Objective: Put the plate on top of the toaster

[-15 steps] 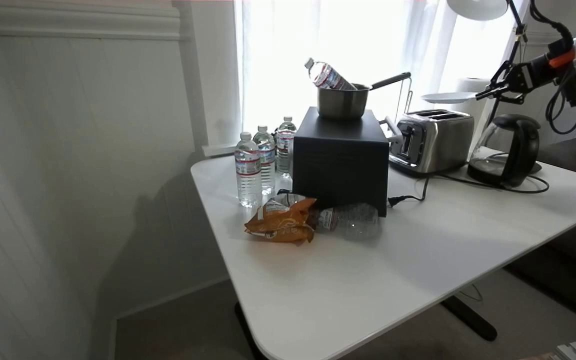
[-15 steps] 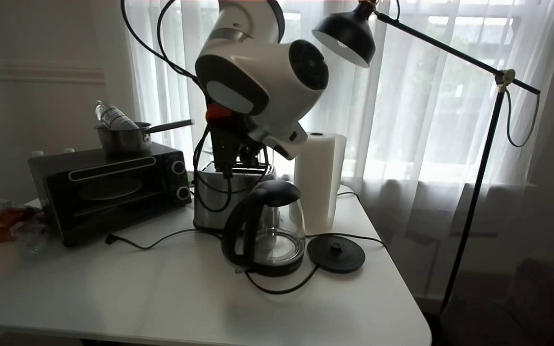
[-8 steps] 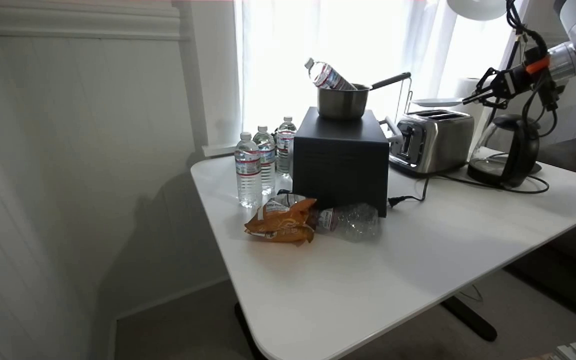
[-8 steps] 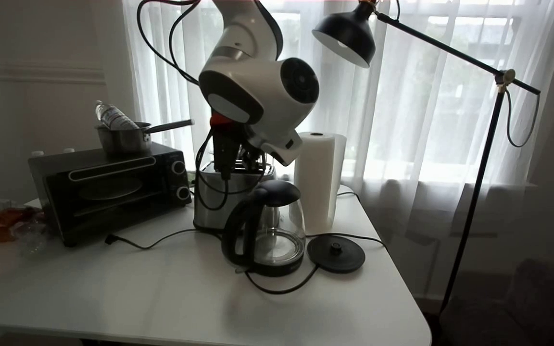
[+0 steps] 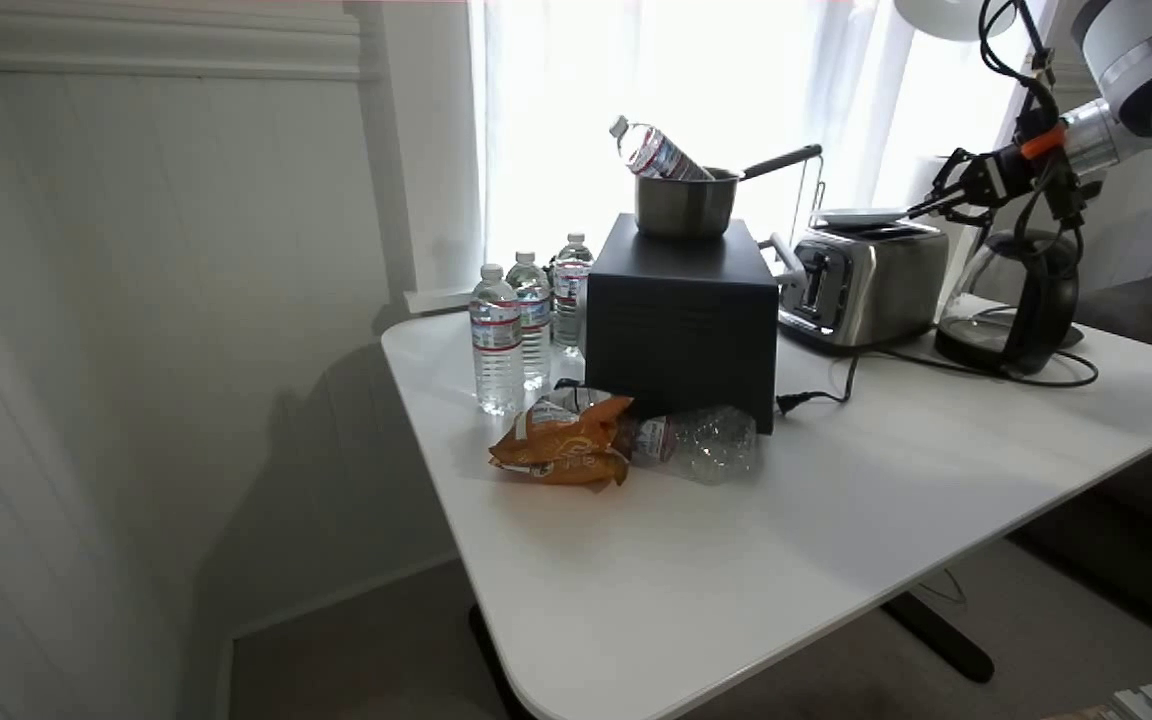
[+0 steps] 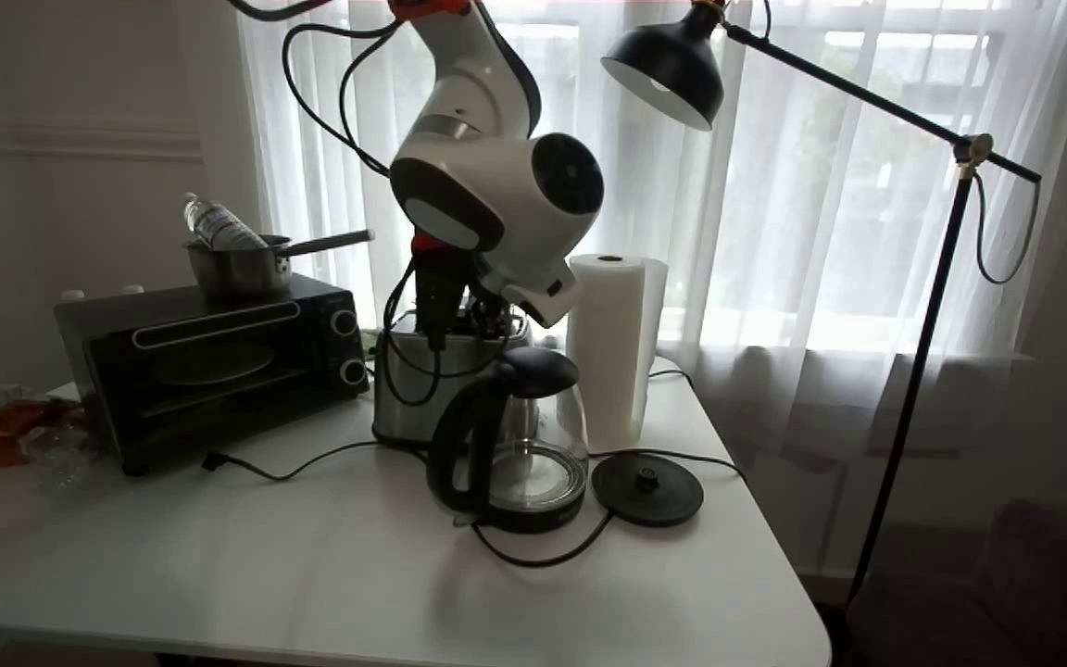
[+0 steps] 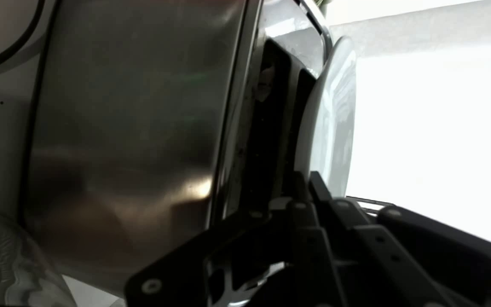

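Note:
The small white plate (image 5: 858, 216) is held nearly level at the toaster's top in an exterior view; whether it touches cannot be told. My gripper (image 5: 912, 212) is shut on its near rim. In the wrist view, the fingertips (image 7: 307, 181) pinch the edge of the plate (image 7: 330, 115), which lies over part of the dark slots. The silver toaster (image 5: 898, 285) stands on the table, and its side fills the left of the wrist view (image 7: 130, 119). It also shows in an exterior view (image 6: 408, 384), where the arm hides the plate and fingertips.
A glass kettle (image 6: 520, 472) stands in front of the toaster, with its black base (image 6: 647, 489) beside it. A paper towel roll (image 6: 609, 361) stands close by. A black oven (image 5: 681, 330) bears a pot (image 5: 684, 210) with a bottle. A lamp (image 6: 668, 69) hangs above.
My gripper has moved down and toward the toaster, carrying the plate. The plate has gone from above the toaster's kettle side to low over its top. The other objects have stayed put.

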